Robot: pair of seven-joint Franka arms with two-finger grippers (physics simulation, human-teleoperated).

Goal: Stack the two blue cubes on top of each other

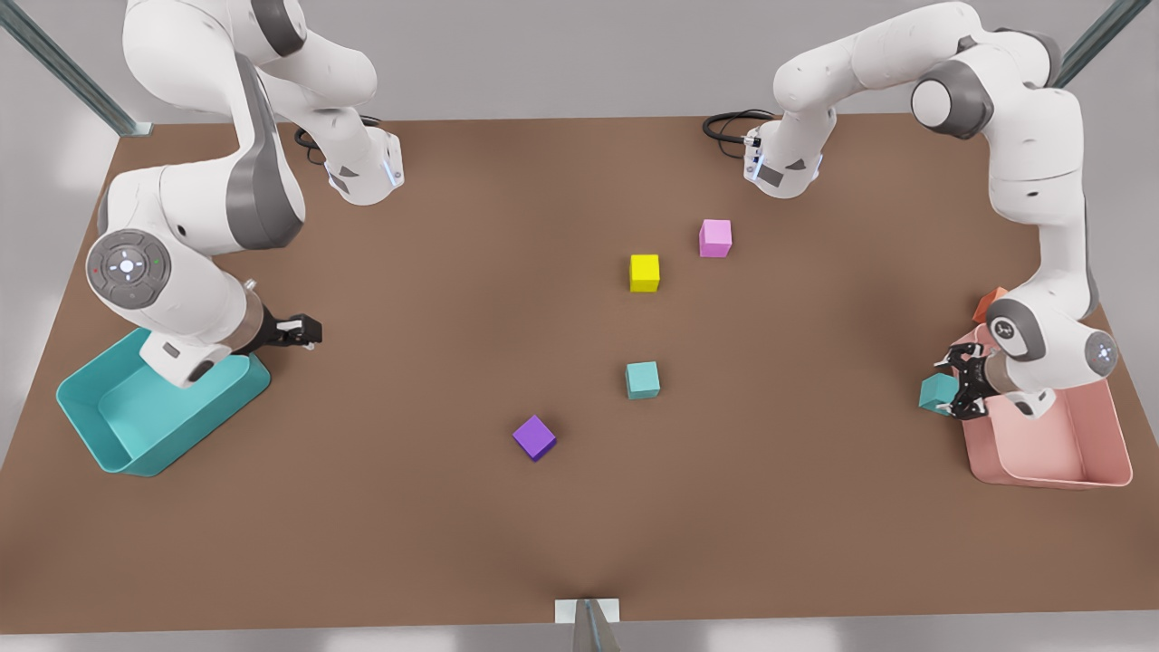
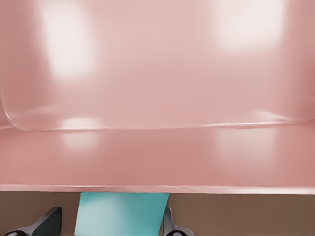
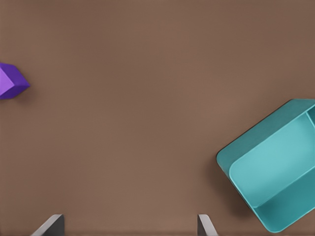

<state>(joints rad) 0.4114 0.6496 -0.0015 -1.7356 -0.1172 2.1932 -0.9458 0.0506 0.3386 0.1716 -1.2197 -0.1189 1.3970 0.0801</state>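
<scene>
- Your left gripper (image 1: 958,388) sits at the front view's right, just beside the pink bin (image 1: 1100,475); in the left wrist view its fingers (image 2: 170,225) stand either side of one blue cube (image 2: 120,214), the left gripper (image 2: 110,227) close around it; you cannot tell from these pictures whether the fingers are clamped on the cube or only bracketing it.
- That cube (image 1: 938,392) lies against the bin's outer wall, on the side towards mid-table; the other blue cube (image 1: 642,379) rests alone near the middle of the tabletop (image 1: 435,507), well apart from the first.
- Your right gripper (image 1: 299,331) waits at the front view's left, beside the teal bin (image 1: 90,426); the right wrist view shows its fingers (image 3: 50,226) spread apart over bare tabletop.
- The step in hand looks like the pick of the first cube; stacking is not yet begun.
- Next you likely need a firm grip, a lift clear of the bin wall, then a carry to the middle cube, squaring the faces before you lower it.
- Keep clear of the purple cube (image 1: 534,436), the yellow cube (image 1: 645,273) and the pink cube (image 1: 714,238).
</scene>
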